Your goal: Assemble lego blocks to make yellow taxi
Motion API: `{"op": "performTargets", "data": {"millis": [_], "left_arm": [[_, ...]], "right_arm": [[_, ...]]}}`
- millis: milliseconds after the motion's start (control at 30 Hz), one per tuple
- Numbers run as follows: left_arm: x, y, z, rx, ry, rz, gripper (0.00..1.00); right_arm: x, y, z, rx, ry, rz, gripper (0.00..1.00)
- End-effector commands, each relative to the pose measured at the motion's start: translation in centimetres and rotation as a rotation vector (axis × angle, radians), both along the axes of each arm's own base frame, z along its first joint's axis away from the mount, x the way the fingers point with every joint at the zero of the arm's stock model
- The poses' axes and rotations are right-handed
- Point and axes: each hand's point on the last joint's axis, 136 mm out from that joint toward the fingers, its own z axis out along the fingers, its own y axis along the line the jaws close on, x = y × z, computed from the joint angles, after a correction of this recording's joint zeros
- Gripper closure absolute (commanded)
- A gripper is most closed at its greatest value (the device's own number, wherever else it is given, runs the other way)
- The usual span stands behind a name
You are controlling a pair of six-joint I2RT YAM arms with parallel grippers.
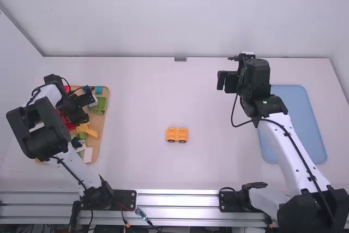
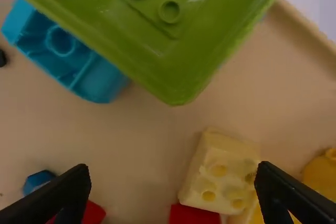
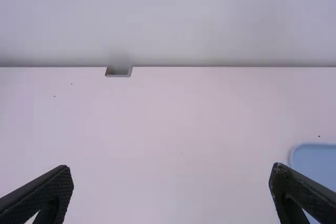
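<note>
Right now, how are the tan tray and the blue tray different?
The tan tray is on the robot's left; the blue tray is on its right.
The tan tray holds blocks under the left gripper, while the blue tray lies beside the right arm.
Both rest on the white table.

Green block [image 2: 173,69] cut off, tan tray [image 1: 101,119] partly hidden

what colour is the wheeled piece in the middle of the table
The wheeled piece is yellow-orange, seen best in the high view.
</note>
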Motion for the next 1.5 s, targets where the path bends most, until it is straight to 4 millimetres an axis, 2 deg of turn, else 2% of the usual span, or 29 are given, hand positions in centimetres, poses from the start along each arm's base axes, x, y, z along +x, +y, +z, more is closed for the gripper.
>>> {"op": "performTargets", "data": {"millis": [0, 133, 433, 933, 1100, 1467], "left_arm": [[-0.1, -0.7, 0.1, -0.064, 0.004, 0.011, 0.15], [-0.4, -1.2, 0.5, -0.084, 0.016, -0.035, 0.17], [-0.9, -0.6, -0.7, -0.046, 0.029, -0.023, 0.19], [-1.3, -0.8, -1.2, -0.062, 0.045, -0.021, 0.18], [-1.4, -1.0, -1.4, -0.075, 0.052, -0.02, 0.2], [-2.0, -0.9, -3.1, -0.045, 0.054, -0.014, 0.23]], "right_arm": [[0.5, 0.1, 1.6, 0.01, -0.033, -0.002, 0.01], [0.5, 0.2, 1.5, 0.01, -0.032, -0.001, 0.01], [0.4, 0.2, 1.4, 0.01, -0.024, 0.001, 0.01], [0.4, 0.4, 1.4, 0.015, -0.023, 0.009, 0.01], [0.3, 0.7, 1.4, 0.023, -0.022, 0.024, 0.01], [0.3, 0.7, 1.4, 0.025, -0.022, 0.024, 0.01]]}}
